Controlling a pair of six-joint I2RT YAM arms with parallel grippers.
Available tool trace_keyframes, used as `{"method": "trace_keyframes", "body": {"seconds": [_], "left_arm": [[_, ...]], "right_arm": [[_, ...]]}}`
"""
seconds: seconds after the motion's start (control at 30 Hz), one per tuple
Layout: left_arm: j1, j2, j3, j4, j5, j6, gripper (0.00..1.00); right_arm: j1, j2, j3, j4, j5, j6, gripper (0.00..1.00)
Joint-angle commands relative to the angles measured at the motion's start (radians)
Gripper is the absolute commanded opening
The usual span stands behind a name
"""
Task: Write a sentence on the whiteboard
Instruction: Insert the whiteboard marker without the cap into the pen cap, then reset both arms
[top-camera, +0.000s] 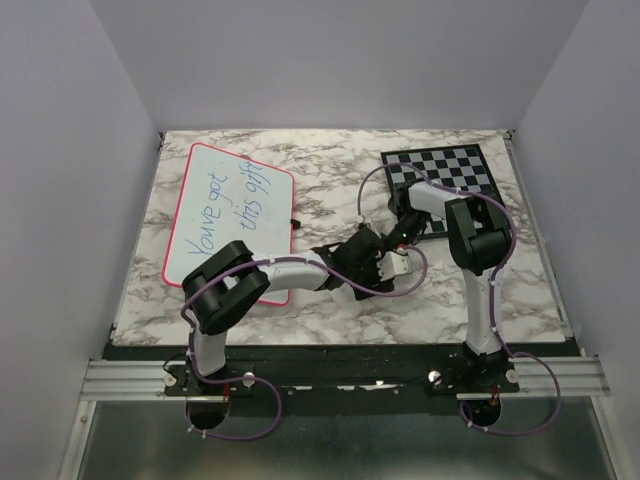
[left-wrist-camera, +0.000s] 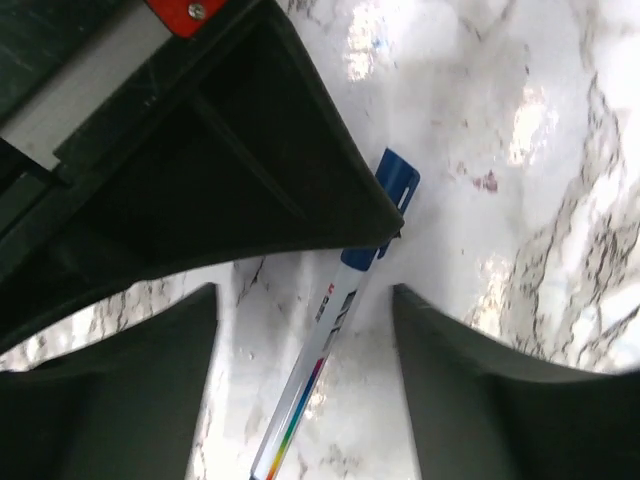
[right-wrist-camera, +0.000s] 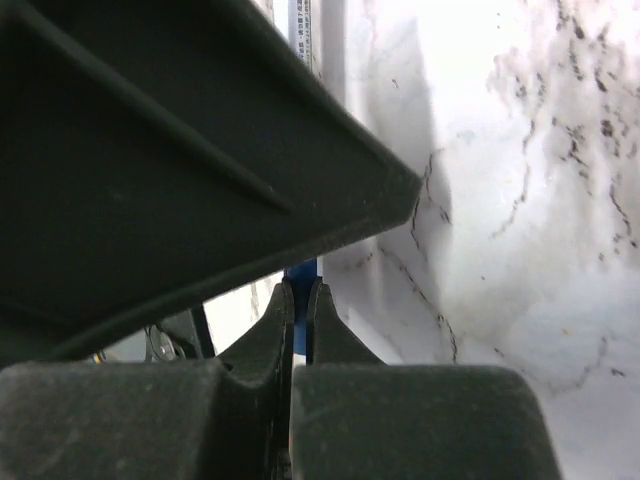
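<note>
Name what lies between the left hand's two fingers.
A blue-capped marker runs between the left hand's open fingers, touching neither, above the marble table; the left wrist view shows it.

The marker (left-wrist-camera: 335, 330) runs off the bottom edge of the left wrist view, and a dark blurred body crosses its blue cap. From the right wrist, another dark, out-of-focus body covers most of the marker; just a blue sliver shows between the fingertips of the right end effector (right-wrist-camera: 300, 295). From above, the marker lies hidden under both wrists. The left arm (top-camera: 232, 288) covers the whiteboard's (top-camera: 203, 185) near corner, and the sentence's (top-camera: 230, 210) last word is "gift".
</note>
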Motion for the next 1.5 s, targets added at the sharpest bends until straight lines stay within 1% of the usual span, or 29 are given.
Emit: {"method": "trace_keyframes", "body": {"seconds": [0.0,0.07,0.13,0.17,0.2,0.3,0.33,0.4,0.43,0.5,0.53,0.57,0.63,0.67,0.7,0.73,0.77,0.8,0.83,0.87,0.9,0.93,1.0,1.03,1.1,1.17,1.23,1.3,1.47], "left_arm": [[-0.004,-0.115,-0.091,0.114,-0.086,-0.022,0.83],[-0.005,-0.156,-0.105,0.106,-0.100,-0.033,0.88],[-0.005,-0.235,-0.122,0.088,-0.111,-0.051,0.89],[-0.005,-0.264,-0.127,0.080,-0.115,-0.057,0.96],[-0.005,-0.323,-0.133,0.073,-0.129,-0.063,0.99],[-0.005,-0.452,-0.151,0.043,-0.157,-0.094,0.99],[-0.004,-0.485,-0.157,-0.002,-0.161,-0.135,0.99],[0.002,-0.584,-0.165,-0.018,-0.169,-0.197,0.99],[0.004,-0.619,-0.177,-0.027,-0.171,-0.229,0.99],[0.013,-0.722,-0.191,-0.032,-0.174,-0.336,0.99],[0.024,-0.758,-0.213,-0.029,-0.210,-0.364,0.99],[0.033,-0.793,-0.222,-0.029,-0.217,-0.472,0.99],[0.074,-0.891,-0.239,-0.059,-0.233,-0.583,0.99],[0.093,-0.920,-0.239,-0.084,-0.261,-0.641,0.99],[0.122,-0.971,-0.237,-0.107,-0.248,-0.713,0.99],[0.148,-0.992,-0.237,-0.136,-0.231,-0.738,0.99],[0.197,-1.017,-0.242,-0.142,-0.203,-0.764,0.99],[0.214,-1.061,-0.246,-0.147,-0.203,-0.805,0.99],[0.225,-1.083,-0.260,-0.156,-0.215,-0.817,0.99],[0.237,-1.101,-0.265,-0.162,-0.227,-0.823,0.99],[0.240,-1.129,-0.266,-0.177,-0.261,-0.824,0.99],[0.245,-1.138,-0.262,-0.216,-0.276,-0.820,0.99],[0.246,-1.152,-0.251,-0.259,-0.298,-0.811,0.99],[0.246,-1.157,-0.239,-0.300,-0.298,-0.798,0.99],[0.246,-1.169,-0.230,-0.332,-0.296,-0.789,0.99],[0.248,-1.181,-0.225,-0.365,-0.298,-0.780,0.99],[0.248,-1.207,-0.231,-0.381,-0.301,-0.778,0.99],[0.248,-1.230,-0.237,-0.388,-0.304,-0.786,0.99],[0.248,-1.266,-0.276,-0.397,-0.295,-0.807,0.99]], "right_arm": [[0.011,-0.054,-0.033,0.076,-0.022,0.061,0.03],[0.010,-0.064,-0.041,0.105,-0.001,0.082,0.06],[0.008,-0.088,-0.051,0.122,0.013,0.106,0.09],[0.008,-0.097,-0.055,0.139,0.033,0.115,0.11],[0.008,-0.106,-0.061,0.148,0.044,0.135,0.13],[0.005,-0.155,-0.073,0.198,0.110,0.186,0.31],[0.004,-0.169,-0.082,0.211,0.128,0.197,0.42],[0.004,-0.218,-0.091,0.244,0.180,0.229,0.53],[0.002,-0.234,-0.093,0.252,0.194,0.233,0.63],[-0.001,-0.280,-0.088,0.264,0.240,0.262,0.66],[-0.010,-0.301,-0.084,0.268,0.255,0.270,0.67],[-0.015,-0.326,-0.075,0.274,0.269,0.279,0.68],[-0.036,-0.434,-0.075,0.298,0.318,0.315,0.70],[-0.044,-0.476,-0.079,0.350,0.337,0.331,0.71],[-0.054,-0.531,-0.102,0.387,0.387,0.353,0.71],[-0.076,-0.635,-0.122,0.430,0.409,0.400,0.77],[-0.088,-0.698,-0.145,0.539,0.432,0.437,0.82],[-0.108,-0.753,-0.209,0.609,0.499,0.559,0.88],[-0.157,-0.856,-0.237,0.669,0.512,0.619,0.99],[-0.180,-0.899,-0.264,0.745,0.498,0.676,1.00],[-0.198,-0.935,-0.285,0.766,0.525,0.786,1.00],[-0.212,-1.002,-0.329,0.790,0.556,0.837,1.00],[-0.211,-1.054,-0.360,0.817,0.683,0.919,1.00],[-0.211,-1.076,-0.380,0.809,0.708,0.942,1.00],[-0.211,-1.155,-0.413,0.817,0.754,0.936,1.00],[-0.211,-1.255,-0.490,0.878,0.774,0.912,1.00],[-0.211,-1.309,-0.530,0.912,0.786,0.901,1.00],[-0.212,-1.350,-0.553,0.919,0.788,0.902,1.00],[-0.211,-1.374,-0.572,0.918,0.782,0.928,1.00]]}}
